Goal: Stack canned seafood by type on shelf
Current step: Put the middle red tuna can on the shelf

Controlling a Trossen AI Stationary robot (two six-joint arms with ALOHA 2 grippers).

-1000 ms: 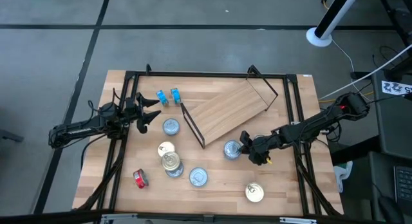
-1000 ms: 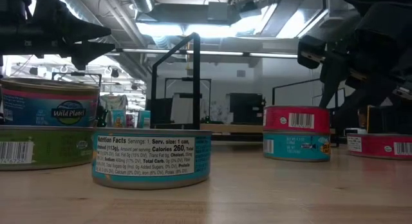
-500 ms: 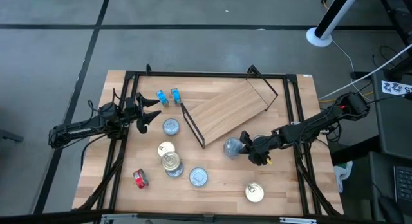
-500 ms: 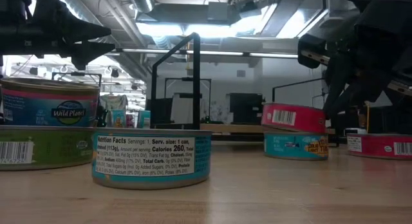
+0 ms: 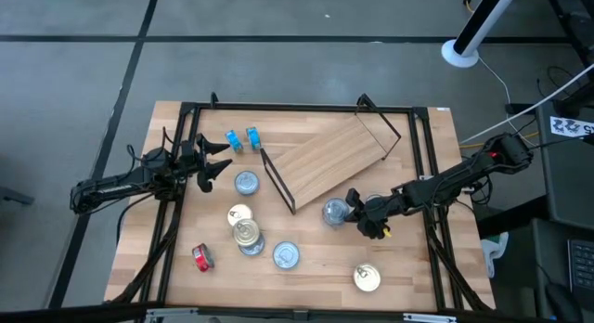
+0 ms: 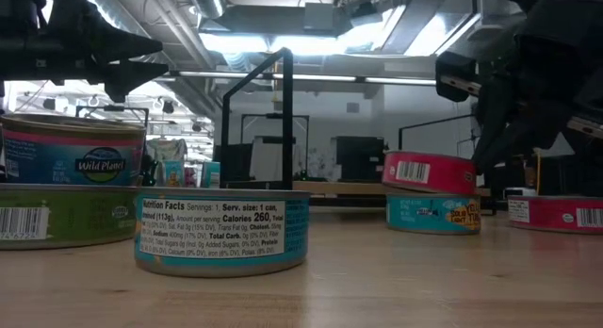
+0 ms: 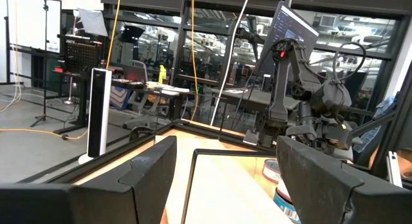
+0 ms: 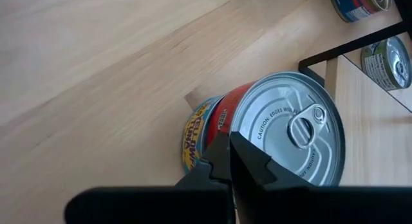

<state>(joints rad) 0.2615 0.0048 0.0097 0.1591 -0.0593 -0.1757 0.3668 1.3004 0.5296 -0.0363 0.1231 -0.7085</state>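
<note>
A red tin [image 8: 283, 130] with a silver pull-tab lid lies askew on a blue-and-yellow tin [image 8: 193, 135], near the near left corner of the shelf [image 5: 329, 156]. The shelf is a light-wood board with black wire ends and lies obliquely on the table. My right gripper [image 8: 226, 143] is shut, with its tips against the red tin. My left gripper [image 5: 218, 161] hovers open over the table's far left, with nothing between its fingers. Other tins rest flat at the table's middle: [image 5: 245, 182], [image 5: 247, 235], [image 5: 286, 256]. My right gripper touches the red tin's side wall just under the lid's rim [image 8: 222, 121] with its shut fingertips [image 8: 219, 147]. It comes slanting down from the table's right. The red tin [image 6: 429, 171] sits tilted and off-centre on the lower tin [image 6: 433, 215].
Two blue tins stand on edge at the far left [image 5: 232, 140], [image 5: 251, 136]. A red tin lies at the near left [image 5: 201, 258] and a silver-lidded one at the near right [image 5: 367, 277]. A black frame [image 5: 427, 174] borders the tabletop.
My right gripper has shut and rolled a little while staying in place. The red tin, which lay level and square on the lower tin, now sits tilted and has shifted slightly toward the table's left. The lower tin has stayed put.
</note>
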